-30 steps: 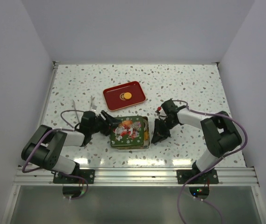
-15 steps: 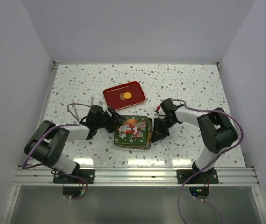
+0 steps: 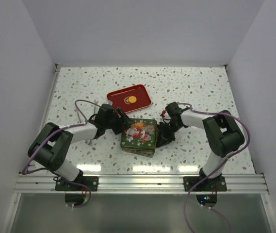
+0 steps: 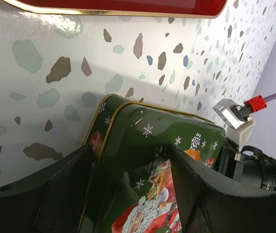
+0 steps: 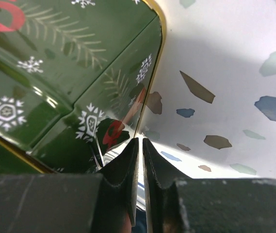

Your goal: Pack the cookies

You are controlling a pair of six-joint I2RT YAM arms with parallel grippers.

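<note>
A green Christmas tin [image 3: 138,135] sits mid-table with its Santa lid [image 4: 147,145] lying over it. My left gripper [image 3: 124,127] reaches in from the left. In the left wrist view it [image 4: 128,160] is part open over the lid's edge, one finger on each side. My right gripper [image 3: 163,138] is shut and empty. In the right wrist view its tips [image 5: 138,141] touch the tin's lower right side [image 5: 104,116]. One orange-yellow cookie [image 3: 132,100] lies on the red tray [image 3: 116,99]. Any other cookies are hidden inside the tin.
The red tray stands just behind the tin, and its edge shows at the top of the left wrist view [image 4: 128,5]. White walls close in the speckled table [image 3: 201,87] on three sides. A metal rail [image 3: 138,182] runs along the near edge.
My left gripper has moved the lid right and set it over the tin, hiding the yellow contents at its right edge. My right gripper has stayed against the tin's right side.
</note>
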